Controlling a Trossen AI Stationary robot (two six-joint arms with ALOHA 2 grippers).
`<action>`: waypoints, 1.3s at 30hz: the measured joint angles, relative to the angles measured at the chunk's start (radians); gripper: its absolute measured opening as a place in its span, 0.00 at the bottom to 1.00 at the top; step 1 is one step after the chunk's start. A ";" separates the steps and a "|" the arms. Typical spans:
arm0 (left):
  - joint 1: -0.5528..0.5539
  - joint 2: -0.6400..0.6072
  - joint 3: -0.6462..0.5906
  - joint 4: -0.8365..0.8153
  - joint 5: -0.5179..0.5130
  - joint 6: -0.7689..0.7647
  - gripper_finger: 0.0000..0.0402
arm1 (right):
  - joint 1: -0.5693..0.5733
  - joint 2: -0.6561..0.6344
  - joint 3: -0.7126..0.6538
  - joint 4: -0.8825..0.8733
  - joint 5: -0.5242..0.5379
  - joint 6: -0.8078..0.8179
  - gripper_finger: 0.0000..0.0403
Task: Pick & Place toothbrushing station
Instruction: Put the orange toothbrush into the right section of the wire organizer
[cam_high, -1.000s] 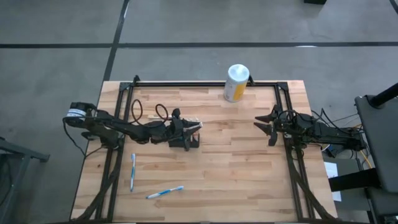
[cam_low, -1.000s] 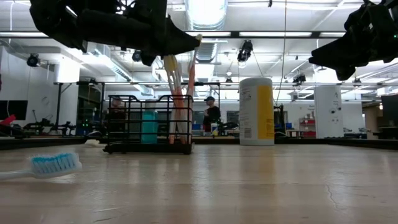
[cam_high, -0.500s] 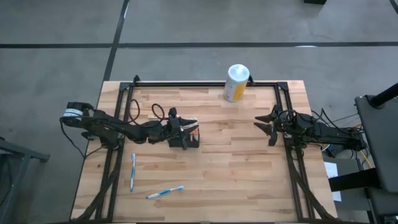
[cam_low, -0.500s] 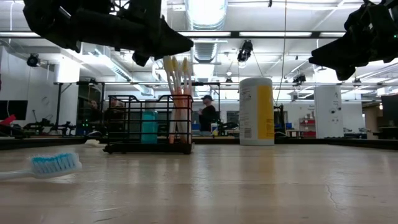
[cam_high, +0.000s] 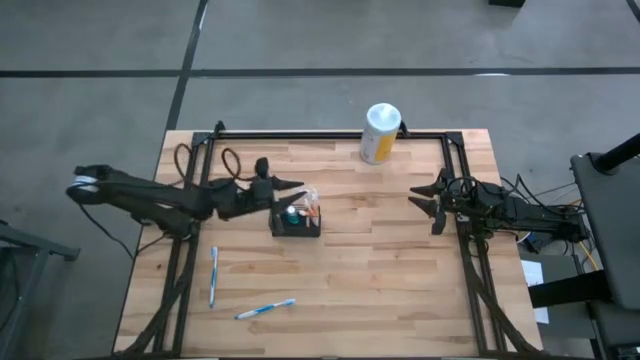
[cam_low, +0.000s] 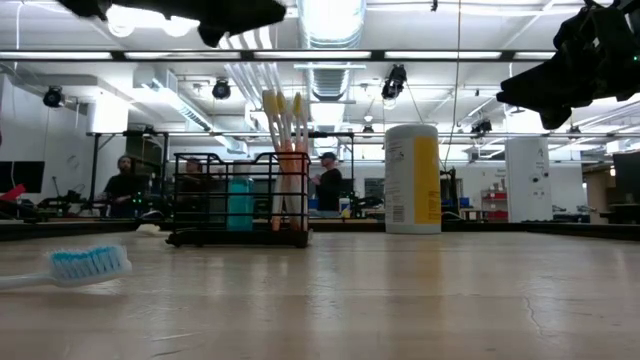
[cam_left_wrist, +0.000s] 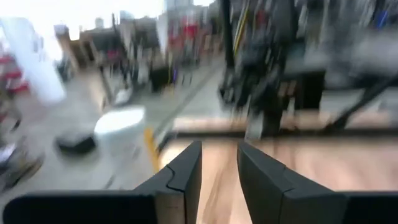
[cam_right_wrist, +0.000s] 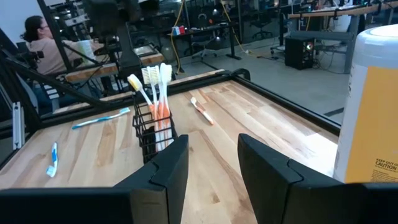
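Observation:
The toothbrushing station, a small black wire basket (cam_high: 297, 221) (cam_low: 238, 200) (cam_right_wrist: 152, 138), stands on its base on the wooden table, left of the middle. Several orange and white toothbrushes (cam_low: 283, 150) stand upright in it, heads above the rim, beside a teal item (cam_low: 240, 203). My left gripper (cam_high: 296, 187) (cam_low: 232, 10) (cam_left_wrist: 219, 167) hovers open above the basket's far side, holding nothing. My right gripper (cam_high: 424, 200) (cam_low: 528, 95) (cam_right_wrist: 212, 167) waits open at the table's right side, pointing toward the basket.
Two blue toothbrushes (cam_high: 213, 276) (cam_high: 265, 309) lie flat near the table's front left. Another toothbrush (cam_right_wrist: 200, 109) lies on the table beyond the basket. A white-topped yellow canister (cam_high: 380, 132) (cam_low: 412, 178) stands at the far edge. Black frame rails (cam_high: 330, 134) border the table. People show beyond the table.
My left gripper has let go of an orange toothbrush, which was tilted in its fingers over the basket and now stands upright among the others. The gripper has then risen and drawn back toward the table's left edge.

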 joint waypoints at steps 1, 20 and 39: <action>0.000 -0.029 0.028 -0.121 -0.011 -0.006 0.27 | 0.000 0.000 0.000 0.000 0.000 0.000 0.33; 0.000 -0.331 0.046 -0.888 -0.402 -0.771 0.36 | 0.000 0.000 0.000 0.000 0.000 0.000 0.33; 0.099 -0.341 0.033 -1.322 -0.349 -0.865 0.38 | 0.000 0.000 0.000 0.000 0.000 0.000 0.33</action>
